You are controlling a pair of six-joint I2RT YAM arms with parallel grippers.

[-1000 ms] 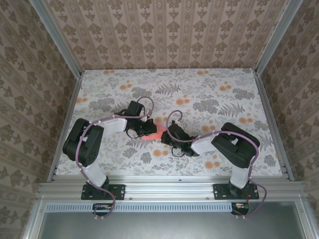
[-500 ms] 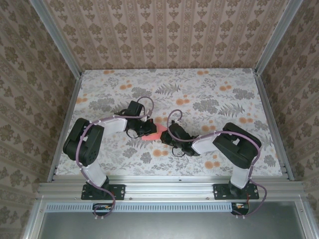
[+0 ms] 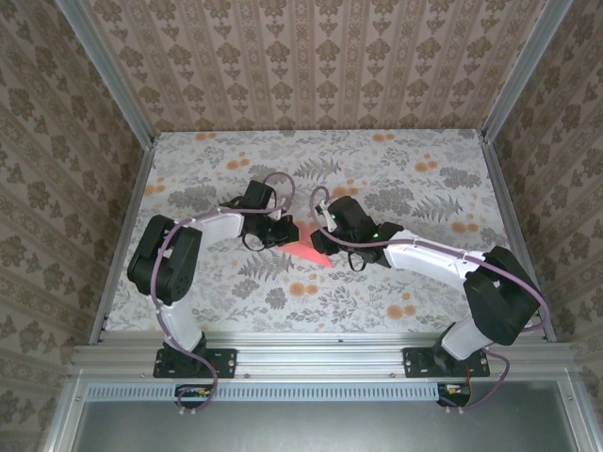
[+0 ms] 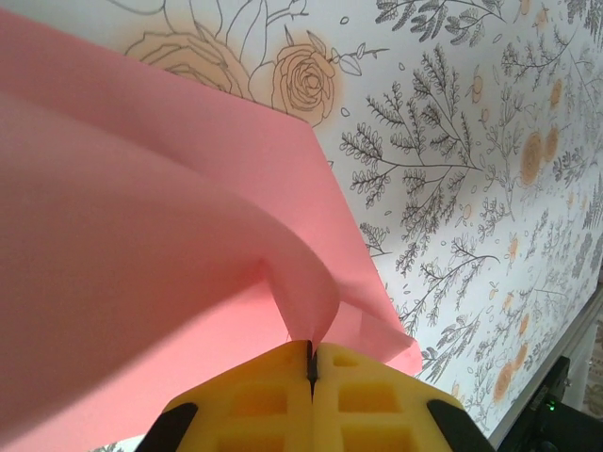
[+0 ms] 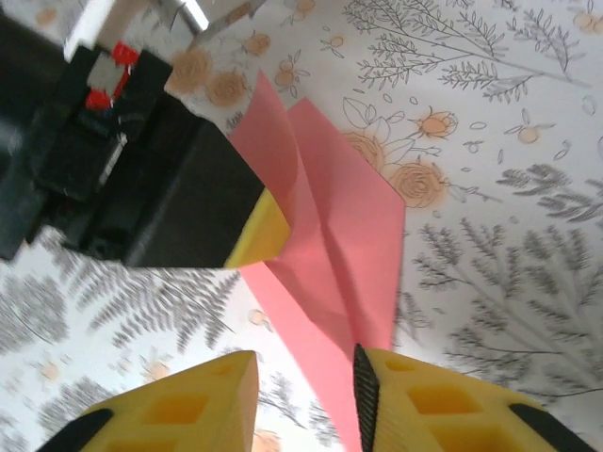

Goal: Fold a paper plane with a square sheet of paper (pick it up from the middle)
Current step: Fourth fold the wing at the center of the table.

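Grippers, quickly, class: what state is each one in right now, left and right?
Left gripper: shut, pinching the paper plane.
Right gripper: open, jaws apart, with nothing between them.

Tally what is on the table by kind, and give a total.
Paper, pink: 1
Arms: 2, left arm and right arm
Hands: 2, left hand and right hand
Total: 5
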